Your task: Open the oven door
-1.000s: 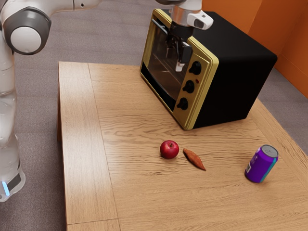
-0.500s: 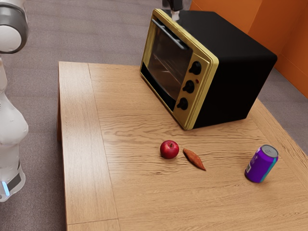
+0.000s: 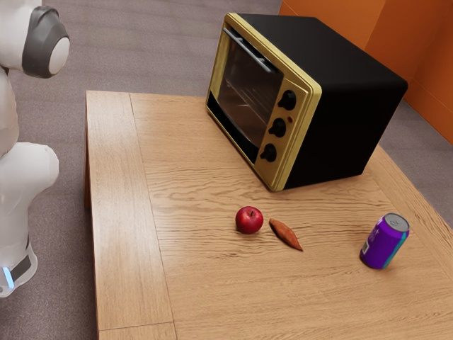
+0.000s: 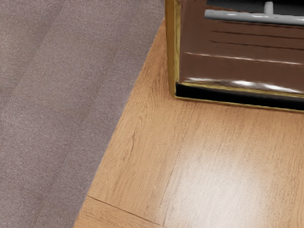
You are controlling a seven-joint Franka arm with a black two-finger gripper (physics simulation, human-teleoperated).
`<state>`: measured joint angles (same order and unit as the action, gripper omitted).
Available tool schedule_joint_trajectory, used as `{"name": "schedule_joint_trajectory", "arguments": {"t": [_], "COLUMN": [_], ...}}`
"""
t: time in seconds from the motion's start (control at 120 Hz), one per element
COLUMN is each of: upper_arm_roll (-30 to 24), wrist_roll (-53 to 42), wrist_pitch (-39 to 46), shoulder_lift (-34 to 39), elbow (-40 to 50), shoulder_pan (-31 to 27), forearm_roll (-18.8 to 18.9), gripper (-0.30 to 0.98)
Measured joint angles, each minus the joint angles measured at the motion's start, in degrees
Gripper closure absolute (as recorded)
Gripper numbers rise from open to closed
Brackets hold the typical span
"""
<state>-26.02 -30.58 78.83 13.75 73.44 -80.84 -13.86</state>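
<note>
Your black oven with a gold-coloured front frame (image 3: 357, 92) stands on the light-brown wooden table (image 3: 205, 283). Its dark glass door (image 3: 244, 95) is closed, flush with the frame; the metal bar handle (image 3: 248, 49) runs along the door's upper part, and three black round knobs (image 3: 277, 127) sit beside the glass.

You cannot tell from these views whether your gripper is wide or narrow, or whether it holds anything. The wrist view faces the oven's front from a distance, so the oven lies ahead of your gripper, well apart from it, with the door side toward the hand. The white-and-grey arm (image 3: 21, 177) is well away from the oven, at the exterior view's left.

Nearer the exterior camera than the oven, you have a round red apple (image 3: 249, 220), a tapered orange-brown sweet potato (image 3: 286, 234) near it, and a purple metal can (image 3: 384, 242) farther toward the exterior view's right.
</note>
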Motion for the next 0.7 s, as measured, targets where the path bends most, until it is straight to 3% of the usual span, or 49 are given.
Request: {"name": "schedule_joint_trajectory", "arguments": {"t": [0.05,0.108,0.192,0.283,0.4,0.475,0.533,0.617,0.658,0.7], "upper_arm_roll": [-6.2,-8.1,-8.1,-8.3,-16.8,-27.0,-39.9,-74.7,-90.8,-103.1], "wrist_roll": [-4.2,-8.9,-14.8,-20.3,-26.2,-28.9,-30.2,-30.4,-29.6,-28.3], "wrist_pitch": [-0.5,-0.9,-1.3,-1.7,-2.1,-2.2,-2.3,-2.4,-2.3,-1.9], "shoulder_lift": [3.9,5.5,6.0,5.9,-3.9,-13.2,-21.4,-36.7,-45.8,-55.6], "elbow": [-0.7,-1.0,-1.1,-0.9,-3.7,-10.5,-16.4,-19.2,-15.5,-8.4], "shoulder_pan": [-14.9,-22.1,-25.1,-25.9,-28.5,-29.0,-30.8,-39.6,-41.9,-43.1], "forearm_roll": [-7.5,-14.1,-20.1,-23.7,-24.8,-20.3,-13.2,4.7,15.8,26.9], "gripper": [0.0,0.0,0.0,0.0,0.0,0.0,0.0,0.0,0.0,0.0]}}
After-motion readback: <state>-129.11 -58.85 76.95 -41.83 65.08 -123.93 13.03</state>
